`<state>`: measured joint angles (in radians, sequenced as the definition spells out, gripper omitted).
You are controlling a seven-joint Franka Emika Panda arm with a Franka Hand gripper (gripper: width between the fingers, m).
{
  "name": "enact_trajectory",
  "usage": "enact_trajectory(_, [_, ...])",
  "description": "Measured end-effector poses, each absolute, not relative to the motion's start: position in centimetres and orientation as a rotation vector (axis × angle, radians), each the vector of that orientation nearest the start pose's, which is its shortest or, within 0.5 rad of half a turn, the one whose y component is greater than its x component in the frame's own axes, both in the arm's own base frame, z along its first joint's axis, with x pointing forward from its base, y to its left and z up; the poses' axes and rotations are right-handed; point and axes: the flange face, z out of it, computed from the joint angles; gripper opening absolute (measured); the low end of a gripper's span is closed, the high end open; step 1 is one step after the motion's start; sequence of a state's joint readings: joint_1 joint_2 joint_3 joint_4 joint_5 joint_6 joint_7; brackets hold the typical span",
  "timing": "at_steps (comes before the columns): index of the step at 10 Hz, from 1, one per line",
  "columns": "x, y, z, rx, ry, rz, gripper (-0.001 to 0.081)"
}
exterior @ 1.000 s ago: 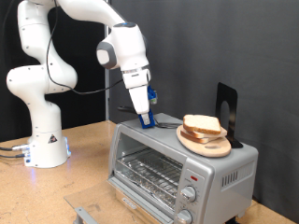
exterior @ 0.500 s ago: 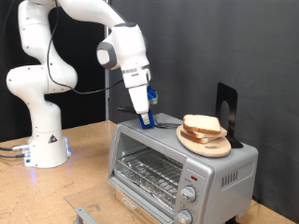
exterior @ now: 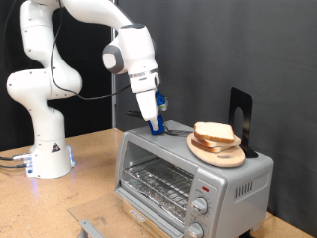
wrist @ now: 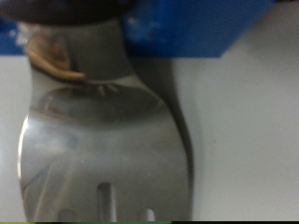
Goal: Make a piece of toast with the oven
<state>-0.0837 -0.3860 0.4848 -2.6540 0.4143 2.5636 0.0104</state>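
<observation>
We see the gripper (exterior: 155, 125) low over the oven (exterior: 188, 174) roof, near its far edge, toward the exterior view's left. The wrist view shows it clamped on a slotted metal spatula (wrist: 98, 149); the blade looks flat on the roof, hard to confirm. The two pieces of toast (exterior: 214, 132) lie flat, stacked on a wooden plate (exterior: 216, 152), well right of the gripper. The spatula's blade is between them. Oven door open.

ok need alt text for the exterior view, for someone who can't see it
A white robot arm's blue pincer reaches down to the top of a silver toaster oven, holding a metal spatula that lies flat there. Two slices of bread sit on a round wooden plate on the oven top, toward the view's right.
</observation>
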Motion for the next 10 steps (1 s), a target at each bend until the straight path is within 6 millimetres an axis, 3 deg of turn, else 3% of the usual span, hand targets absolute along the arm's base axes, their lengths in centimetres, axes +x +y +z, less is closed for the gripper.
enact_trajectory(5, [39.6, 15.7, 38.8, -2.912, -0.06, -0.382, 0.039])
enact_trajectory(10, [39.6, 15.5, 44.9, -2.781, -0.1, -0.365, 0.039])
